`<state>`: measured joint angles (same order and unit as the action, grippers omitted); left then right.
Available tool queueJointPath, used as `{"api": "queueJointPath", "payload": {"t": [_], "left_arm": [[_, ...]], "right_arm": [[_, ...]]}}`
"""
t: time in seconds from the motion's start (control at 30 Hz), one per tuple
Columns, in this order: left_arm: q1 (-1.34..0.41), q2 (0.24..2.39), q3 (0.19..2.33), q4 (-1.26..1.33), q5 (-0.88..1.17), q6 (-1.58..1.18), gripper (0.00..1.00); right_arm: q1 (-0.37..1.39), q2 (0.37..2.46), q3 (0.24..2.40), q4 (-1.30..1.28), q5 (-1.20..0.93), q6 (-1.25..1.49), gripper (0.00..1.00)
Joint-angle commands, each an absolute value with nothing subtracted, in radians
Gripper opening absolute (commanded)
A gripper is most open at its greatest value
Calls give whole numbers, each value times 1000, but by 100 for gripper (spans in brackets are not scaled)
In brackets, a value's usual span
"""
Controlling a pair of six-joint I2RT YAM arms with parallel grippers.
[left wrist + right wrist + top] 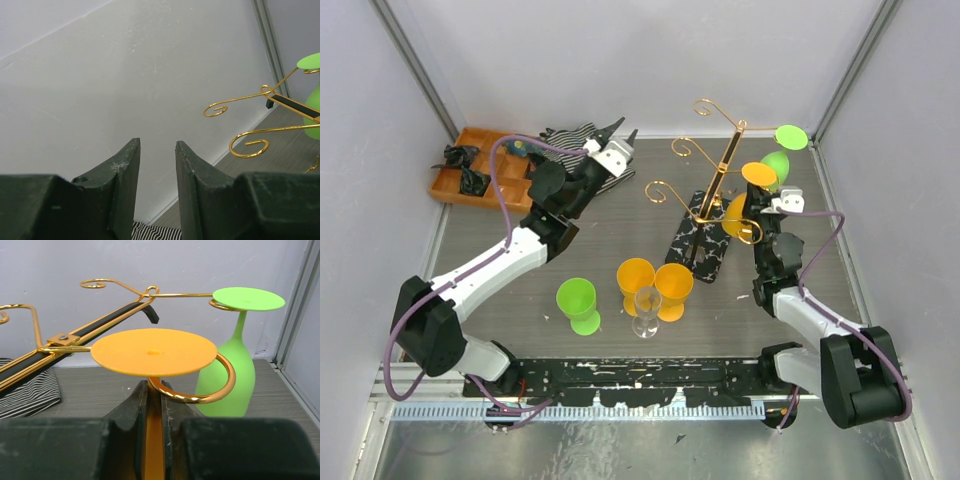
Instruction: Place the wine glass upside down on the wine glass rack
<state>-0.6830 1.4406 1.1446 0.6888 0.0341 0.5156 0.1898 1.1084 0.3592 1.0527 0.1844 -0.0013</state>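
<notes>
The gold wire rack [725,165] stands on its black speckled base [705,245] at the right. A green wine glass [778,162] hangs upside down on a far scroll arm. My right gripper [752,198] is shut on the stem of an orange wine glass [738,214], held upside down. In the right wrist view, its round foot [154,352] lies just above a gold curl [220,388], with the stem at that curl between my fingers [155,386]. My left gripper [618,130] is open and empty, raised near the back wall, and it also shows in the left wrist view [157,144].
An upright green glass [577,300], two orange glasses [636,277] [673,286] and a clear glass [647,310] stand on the table in front of the rack. An orange tray [470,165] sits at the back left, with a striped cloth [575,135] beside it.
</notes>
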Motion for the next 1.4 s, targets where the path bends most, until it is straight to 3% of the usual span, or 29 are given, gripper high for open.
{"api": "queueJointPath", "payload": {"t": [0.0, 0.4, 1.37], "left_arm": [[-680, 1450, 1171, 709, 23, 519, 41], [-680, 1457, 1175, 707, 19, 524, 41], [-681, 1454, 1157, 729, 11, 500, 42]], "right_arm": [[158, 1152, 389, 1084, 228, -12, 1], [110, 1191, 408, 1092, 210, -14, 1], [71, 910, 356, 764, 185, -69, 1]]}}
